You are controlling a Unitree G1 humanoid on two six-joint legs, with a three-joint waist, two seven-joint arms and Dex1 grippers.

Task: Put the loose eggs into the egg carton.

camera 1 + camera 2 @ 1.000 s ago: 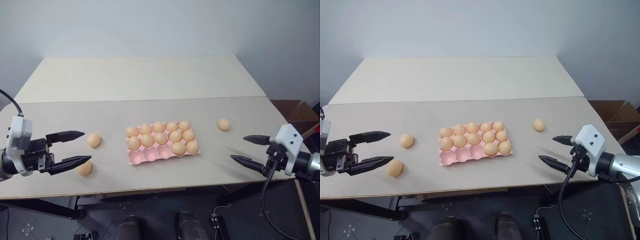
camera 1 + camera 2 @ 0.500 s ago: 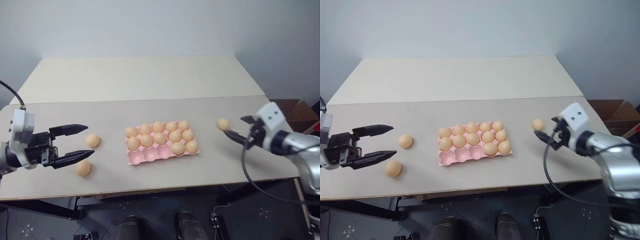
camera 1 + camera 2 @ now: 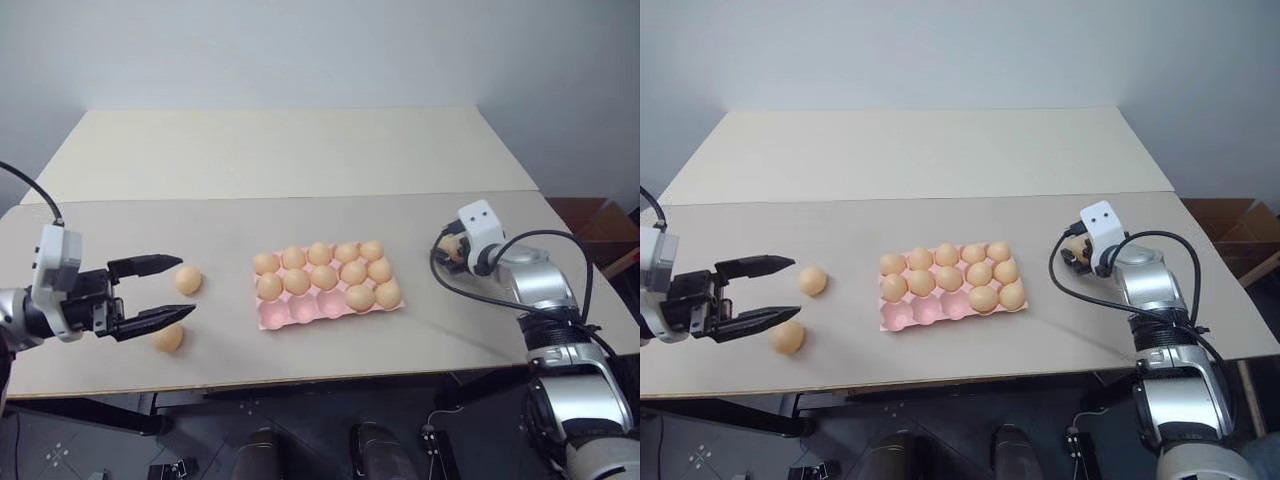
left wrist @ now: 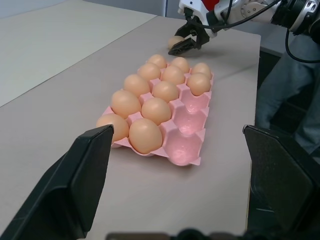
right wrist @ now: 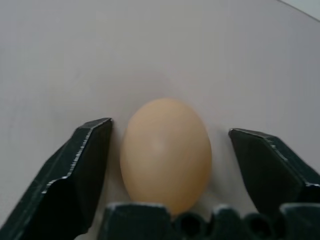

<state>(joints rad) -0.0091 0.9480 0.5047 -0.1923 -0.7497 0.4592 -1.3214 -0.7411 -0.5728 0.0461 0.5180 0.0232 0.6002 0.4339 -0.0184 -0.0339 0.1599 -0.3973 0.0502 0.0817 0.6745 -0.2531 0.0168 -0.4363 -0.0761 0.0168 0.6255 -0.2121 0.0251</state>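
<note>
Your right gripper (image 5: 165,150) is straddling the loose egg (image 5: 166,152) on the right side of the table (image 3: 300,180). The jaws are apart; one finger is almost at the shell, the other shows a clear gap, so nothing is gripped yet. This looks like the pick step for that egg. You'll want to close gently and evenly, because a smooth, round egg may roll or squirt out if one finger touches first. Then lift it and carry it to the egg carton (image 3: 290,318), which sits mid-table with its three empty cups in the row nearest you.

Your left gripper (image 3: 172,292) hangs wide open at the table's left side, holding nothing. One loose egg (image 3: 188,279) lies just beyond its tips and another (image 3: 167,338) nearer the table edge, beside the lower finger.

From the head views, the wrist housing covers most of the right egg, so you can't judge contact there. I count three loose eggs.
</note>
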